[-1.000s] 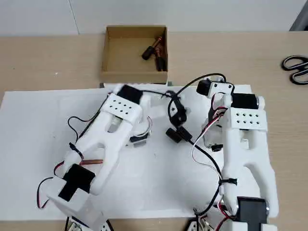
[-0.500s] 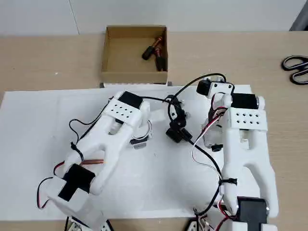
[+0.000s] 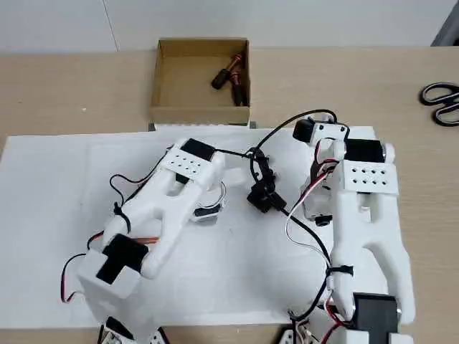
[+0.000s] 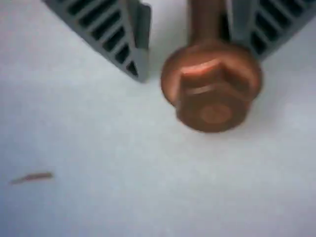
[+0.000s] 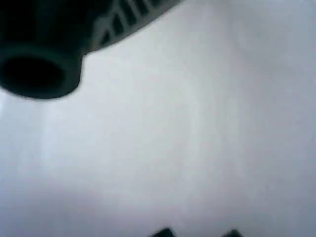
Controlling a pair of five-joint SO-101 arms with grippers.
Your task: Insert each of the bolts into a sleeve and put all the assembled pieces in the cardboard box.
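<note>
The left gripper [image 4: 197, 59], jaws spread, straddles the bolt [image 4: 212, 94], likely to grasp it, while the right gripper [image 5: 74, 34] clasps a sleeve [image 5: 37, 74], bore exposed for insertion.

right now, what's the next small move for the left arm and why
Probably close the left gripper on the copper bolt. The shaft sits between the open fingers, close against one with a gap to the other, and the bolt seems to lie on the white paper, not yet gripped.
</note>
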